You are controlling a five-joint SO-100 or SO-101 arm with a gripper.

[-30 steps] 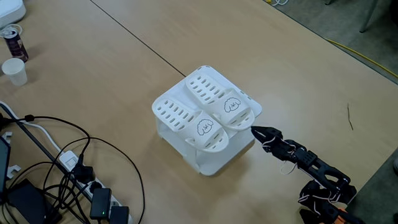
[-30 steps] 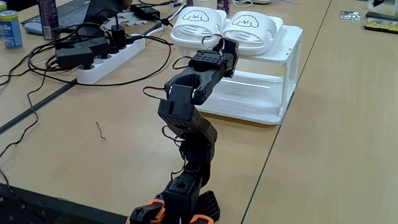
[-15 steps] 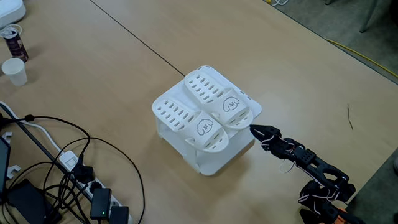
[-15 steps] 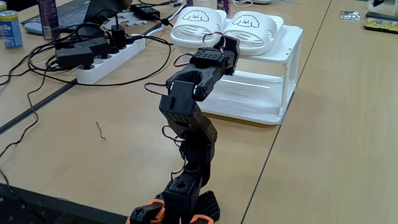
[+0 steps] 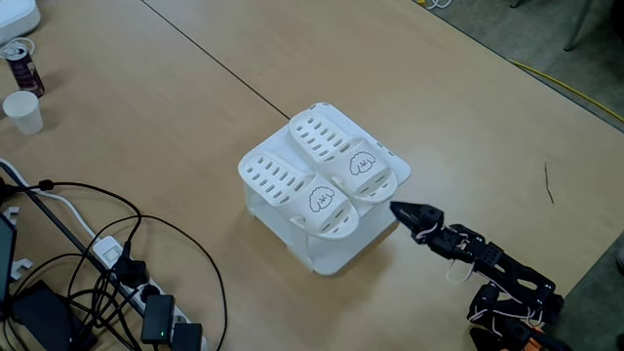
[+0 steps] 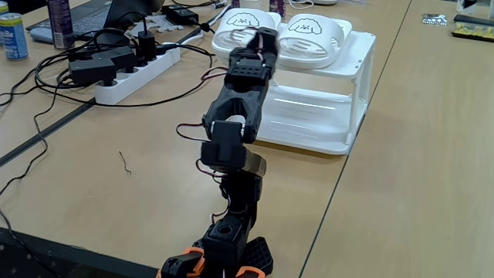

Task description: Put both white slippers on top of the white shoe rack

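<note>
Two white slippers (image 5: 327,175) side by side atop the white shoe rack (image 5: 330,255) mid-tabletop (image 5: 175,107), black jaws (image 5: 398,209) pressed together, empty, just right of the rack's near corner, tips apart from the slippers

Arm (image 6: 235,123) covers part of left slipper (image 6: 235,31) in a fixed view; gripper (image 5: 396,207) jaw gap too small to tell.
</note>
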